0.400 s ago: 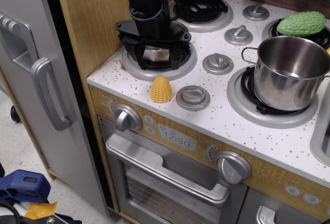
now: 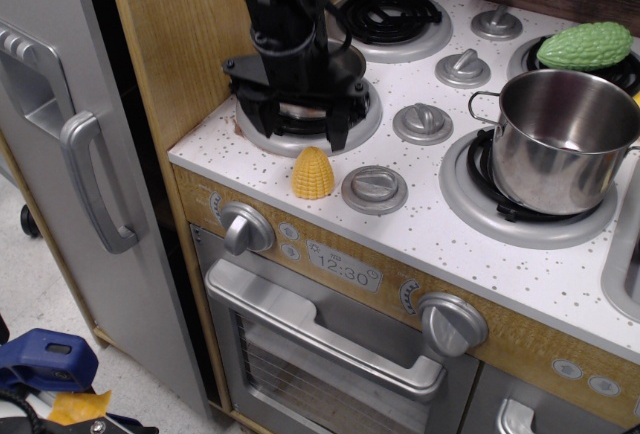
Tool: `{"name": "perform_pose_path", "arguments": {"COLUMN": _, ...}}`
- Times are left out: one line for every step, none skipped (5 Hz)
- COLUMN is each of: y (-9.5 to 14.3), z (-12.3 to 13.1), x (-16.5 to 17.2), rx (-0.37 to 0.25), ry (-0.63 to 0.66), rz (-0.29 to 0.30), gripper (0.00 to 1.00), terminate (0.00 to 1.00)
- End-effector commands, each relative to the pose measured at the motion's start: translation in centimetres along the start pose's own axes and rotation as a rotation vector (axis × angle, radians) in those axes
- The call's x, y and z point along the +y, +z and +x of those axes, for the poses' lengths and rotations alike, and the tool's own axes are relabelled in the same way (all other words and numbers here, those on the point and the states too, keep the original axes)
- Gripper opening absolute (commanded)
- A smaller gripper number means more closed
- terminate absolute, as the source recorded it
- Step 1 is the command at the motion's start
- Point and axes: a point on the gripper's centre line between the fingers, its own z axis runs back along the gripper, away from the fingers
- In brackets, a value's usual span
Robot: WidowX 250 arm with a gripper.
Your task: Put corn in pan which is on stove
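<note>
The yellow ribbed corn [image 2: 312, 174] stands upright on the stove's white speckled top [image 2: 440, 224], near the front edge beside a silver knob [image 2: 374, 189]. My black gripper [image 2: 293, 126] hangs over the front-left burner [image 2: 305, 134], just behind the corn. Its fingers are spread open and hold nothing. The small pan is partly hidden under the gripper body, but still shows between the fingers.
A large steel pot [image 2: 560, 144] sits on the front-right burner. A green bumpy toy vegetable [image 2: 585, 44] lies on the back-right burner. Several silver knobs stand between the burners. A wood-look side panel [image 2: 170, 44] and a grey door with handle [image 2: 90, 184] are to the left.
The gripper has barely moved, and the shiny pan still shows between its fingers. The corn has not moved.
</note>
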Motion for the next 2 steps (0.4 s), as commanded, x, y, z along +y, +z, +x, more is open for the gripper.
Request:
{"name": "perform_pose_path", "arguments": {"y": -0.5, "z": 0.6, "x": 0.4, "rx": -0.055, "ry": 0.014, "rz": -0.029, "gripper": 1.0, "terminate": 0.0}}
{"name": "perform_pose_path", "arguments": {"y": -1.6, "z": 0.2, "x": 0.4, "rx": -0.065, "ry": 0.02, "rz": -0.06, "gripper": 1.0, "terminate": 0.0}}
